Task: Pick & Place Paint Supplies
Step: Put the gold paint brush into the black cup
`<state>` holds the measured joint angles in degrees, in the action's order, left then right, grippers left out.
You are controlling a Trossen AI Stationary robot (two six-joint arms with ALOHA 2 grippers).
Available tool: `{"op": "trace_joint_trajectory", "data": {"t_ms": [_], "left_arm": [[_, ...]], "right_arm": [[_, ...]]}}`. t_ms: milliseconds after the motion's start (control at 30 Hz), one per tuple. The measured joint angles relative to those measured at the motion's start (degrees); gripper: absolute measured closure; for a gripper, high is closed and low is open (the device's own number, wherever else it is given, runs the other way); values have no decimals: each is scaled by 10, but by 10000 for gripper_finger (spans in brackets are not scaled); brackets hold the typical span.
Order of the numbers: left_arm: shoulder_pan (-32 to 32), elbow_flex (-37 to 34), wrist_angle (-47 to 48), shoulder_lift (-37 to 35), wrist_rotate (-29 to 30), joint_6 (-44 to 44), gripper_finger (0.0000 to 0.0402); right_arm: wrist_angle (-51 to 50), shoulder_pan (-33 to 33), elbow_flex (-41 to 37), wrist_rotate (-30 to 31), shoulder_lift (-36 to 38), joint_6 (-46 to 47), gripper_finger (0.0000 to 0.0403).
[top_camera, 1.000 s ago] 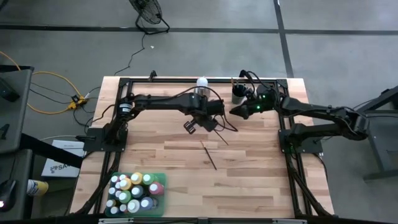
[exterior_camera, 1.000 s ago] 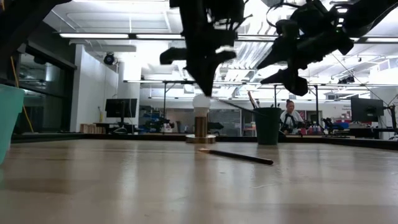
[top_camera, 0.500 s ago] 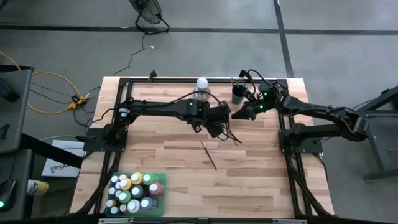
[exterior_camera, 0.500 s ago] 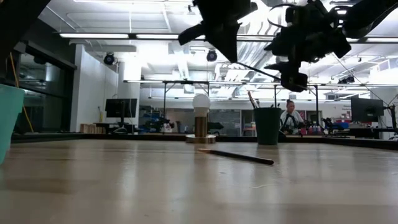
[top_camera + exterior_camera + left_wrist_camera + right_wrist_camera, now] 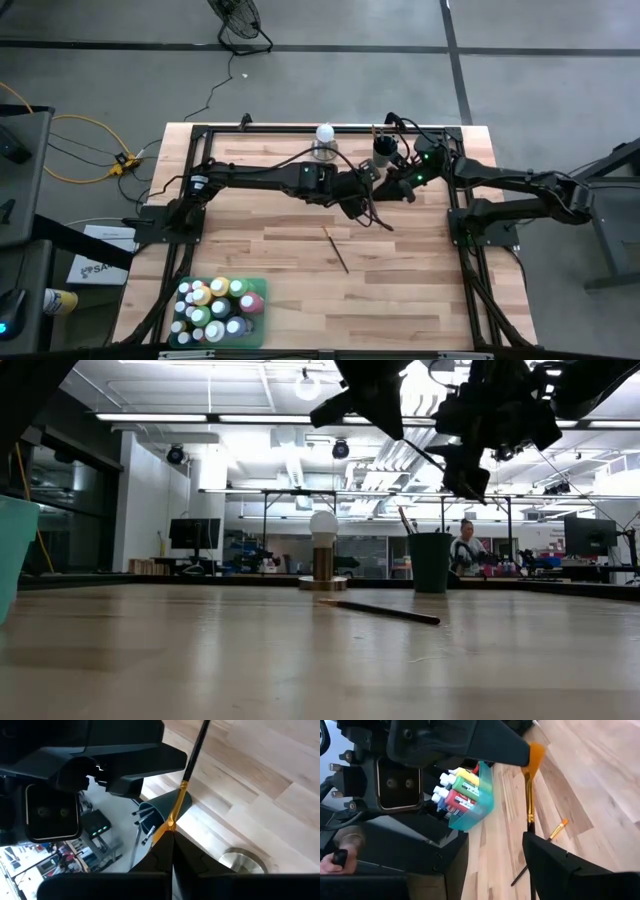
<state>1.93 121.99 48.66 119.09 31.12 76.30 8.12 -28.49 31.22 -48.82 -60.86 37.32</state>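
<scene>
A paintbrush with orange bristles [image 5: 536,756], a gold ferrule and a dark handle [image 5: 196,747] hangs in the air over the table's far middle. My left gripper [image 5: 362,192] is shut on it. My right gripper [image 5: 384,182] stands open just to the right of it. The handle [image 5: 530,827] runs close by one right finger [image 5: 555,865], and I cannot tell whether they touch. A second brush [image 5: 336,249] lies flat on the wood. The paint bottles [image 5: 213,305] stand in a teal bin [image 5: 256,285] at the near left. My left gripper pinches the brush between its two fingers at the bristle end, by the gold ferrule [image 5: 175,817]. In the right wrist view the orange bristles stick out past the fingers. The brush is lifted clear of the table, and its handle [image 5: 380,218] slants away toward the near right.
A dark green cup [image 5: 384,152] holding brushes stands at the far right, close behind both grippers. A white ball on a metal base [image 5: 324,135] stands at the far middle. The black frame [image 5: 330,127] runs around the table. A person [image 5: 463,550] sits in the room behind.
My left gripper has risen and gone toward the table's right, up to my right gripper, turning as it went. It stays shut on the brush, whose handle has swung round with it. My right gripper has tipped its fingers toward the brush while moving a little sideways and up.
</scene>
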Motion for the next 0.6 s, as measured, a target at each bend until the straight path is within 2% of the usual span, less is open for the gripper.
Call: {"op": "trace_joint_trajectory", "data": {"t_ms": [267, 600], "left_arm": [[0, 0, -1, 0, 1, -1, 401], [0, 0, -1, 0, 1, -3, 401]], "right_arm": [[4, 0, 0, 55, 0, -16, 222], [3, -20, 0, 62, 0, -31, 222]]}}
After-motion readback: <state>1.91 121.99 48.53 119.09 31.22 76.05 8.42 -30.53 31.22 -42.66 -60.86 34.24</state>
